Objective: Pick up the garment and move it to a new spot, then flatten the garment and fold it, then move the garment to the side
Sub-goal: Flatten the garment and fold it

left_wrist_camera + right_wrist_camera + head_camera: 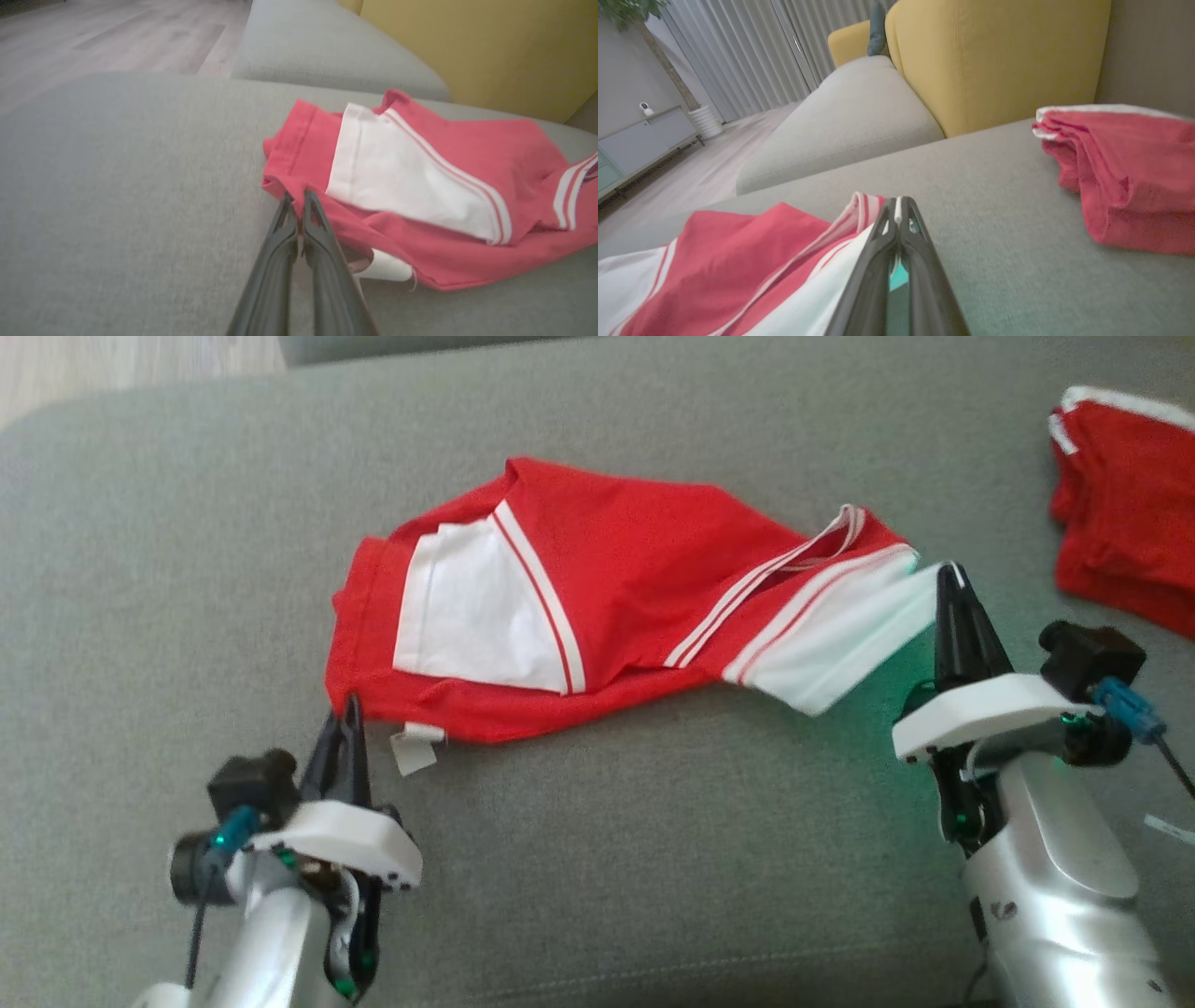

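- Garment, red with white panels, lies stretched across the grey sofa seat, between the two arms.
- Left gripper has its fingers clenched on the red corner beside the dangling label. Right gripper pinches the white hem at the opposite end, with a sliver of cloth showing between its tips.
- Holding opposite ends this way looks meant to pull the cloth taut, ready to spread flat before folding.
- Second red garment sits bunched well apart on the right, perhaps marking the side spot.
- Seat is soft woven fabric; beyond it stand a yellow backrest, pale wood floor and grey curtains.
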Motion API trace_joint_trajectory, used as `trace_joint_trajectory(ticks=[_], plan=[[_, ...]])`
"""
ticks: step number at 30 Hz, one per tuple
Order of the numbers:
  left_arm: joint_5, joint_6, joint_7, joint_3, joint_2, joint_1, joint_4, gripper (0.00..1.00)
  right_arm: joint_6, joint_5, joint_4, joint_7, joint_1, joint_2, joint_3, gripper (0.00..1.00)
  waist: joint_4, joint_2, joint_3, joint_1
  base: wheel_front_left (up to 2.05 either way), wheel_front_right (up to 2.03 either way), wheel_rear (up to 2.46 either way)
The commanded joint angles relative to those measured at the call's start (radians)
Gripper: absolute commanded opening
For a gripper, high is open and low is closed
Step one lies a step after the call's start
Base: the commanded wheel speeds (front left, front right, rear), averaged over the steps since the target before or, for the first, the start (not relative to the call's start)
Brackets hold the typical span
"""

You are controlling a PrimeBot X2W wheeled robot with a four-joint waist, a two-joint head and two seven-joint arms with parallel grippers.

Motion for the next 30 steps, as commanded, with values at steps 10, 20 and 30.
trace_joint_trajectory(ticks=[10,20,30], plan=[[0.114,-0.073,-0.005,0.112,0.09,-0.217,-0.224,0.0,0.007,0.073,-0.186,-0.005,-0.182,-0.046,0.091,0.0,-0.01,0.0,-0.119,0.0,0.0,0.0,0.0],[0.177,-0.13,0.024,0.108,0.214,-0.619,-0.235,0.0,0.007,0.119,-0.327,0.076,-0.488,-0.163,0.1,0.0,0.004,0.0,-0.134,0.0,0.0,0.0,0.0],[0.202,-0.137,0.122,0.084,0.251,-0.859,-0.211,0.0,0.007,0.077,-0.369,0.166,-0.648,-0.206,0.057,0.0,0.026,0.0,-0.004,0.0,0.0,0.0,0.0]])
